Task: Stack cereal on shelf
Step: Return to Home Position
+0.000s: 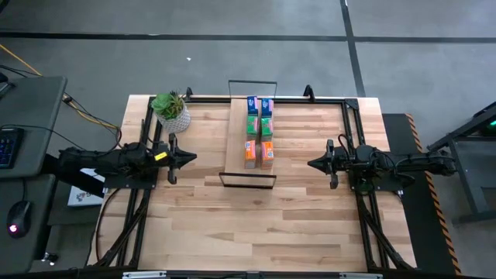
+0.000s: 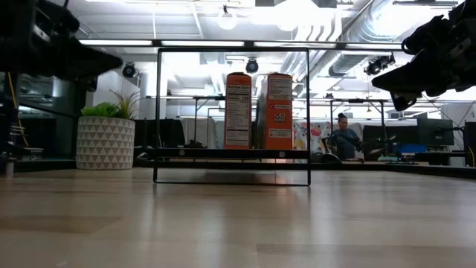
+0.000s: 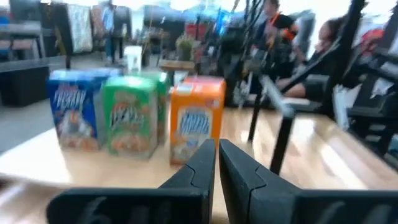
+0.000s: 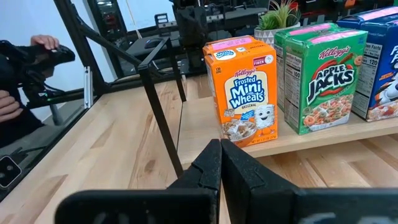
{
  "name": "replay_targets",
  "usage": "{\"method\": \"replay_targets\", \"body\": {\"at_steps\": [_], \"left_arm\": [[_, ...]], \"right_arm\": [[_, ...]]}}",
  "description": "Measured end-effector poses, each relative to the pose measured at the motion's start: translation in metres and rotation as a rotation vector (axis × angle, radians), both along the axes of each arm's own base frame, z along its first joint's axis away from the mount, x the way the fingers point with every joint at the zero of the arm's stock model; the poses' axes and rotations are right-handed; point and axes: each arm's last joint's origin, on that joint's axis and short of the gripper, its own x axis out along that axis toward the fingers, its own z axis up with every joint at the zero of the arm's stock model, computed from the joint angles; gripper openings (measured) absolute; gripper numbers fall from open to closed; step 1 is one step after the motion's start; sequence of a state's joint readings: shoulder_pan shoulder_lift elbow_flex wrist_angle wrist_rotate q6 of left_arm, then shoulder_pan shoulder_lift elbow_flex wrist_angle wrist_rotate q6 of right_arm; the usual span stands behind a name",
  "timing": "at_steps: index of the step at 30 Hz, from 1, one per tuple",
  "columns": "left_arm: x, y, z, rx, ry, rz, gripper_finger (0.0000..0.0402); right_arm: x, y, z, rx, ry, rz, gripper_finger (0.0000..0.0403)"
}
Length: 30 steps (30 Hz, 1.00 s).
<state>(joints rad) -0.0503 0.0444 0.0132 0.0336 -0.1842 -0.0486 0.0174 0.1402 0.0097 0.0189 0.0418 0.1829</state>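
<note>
Six cereal boxes (image 1: 260, 132) stand paired on the shelf (image 1: 235, 147), centre-far; left gripper (image 1: 192, 157) and right gripper (image 1: 311, 163), both closed and empty, flank it, so I would draw each straight outward.

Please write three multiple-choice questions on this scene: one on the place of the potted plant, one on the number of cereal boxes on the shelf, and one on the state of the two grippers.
1. Where does the potted plant stand, relative to the shelf?
A. on it
B. on the table, on the left arm's side
C. on the table, on the right arm's side

2. How many cereal boxes stand on the shelf?
A. three
B. four
C. six

3. In what state are the left gripper and the right gripper?
A. both shut and empty
B. the left one holds an orange box
C. both wide open

1 B: the high view shows the pot by the left arm.
2 C: two blue, two green, two orange.
3 A: each wrist view shows the fingers together, with nothing between them.
</note>
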Motion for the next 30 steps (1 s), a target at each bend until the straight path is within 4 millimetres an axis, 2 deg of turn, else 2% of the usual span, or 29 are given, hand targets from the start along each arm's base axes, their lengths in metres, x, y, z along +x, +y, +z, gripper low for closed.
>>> {"method": "replay_targets", "body": {"at_steps": [3,8,30], "left_arm": [[-0.0028,-0.0016,0.0053,0.036,-0.054,-0.051,0.0015],[-0.0024,-0.0023,0.0018,0.085,-0.019,-0.075,0.0015],[-0.0022,-0.0024,0.0019,0.079,-0.021,-0.079,0.0015]], "right_arm": [[0.0000,0.0000,0.0000,0.000,0.000,0.000,0.0000],[0.0000,0.0000,0.0000,0.000,0.000,-0.001,0.0000],[0.0000,0.0000,0.0000,0.000,0.000,0.000,0.0000]]}}
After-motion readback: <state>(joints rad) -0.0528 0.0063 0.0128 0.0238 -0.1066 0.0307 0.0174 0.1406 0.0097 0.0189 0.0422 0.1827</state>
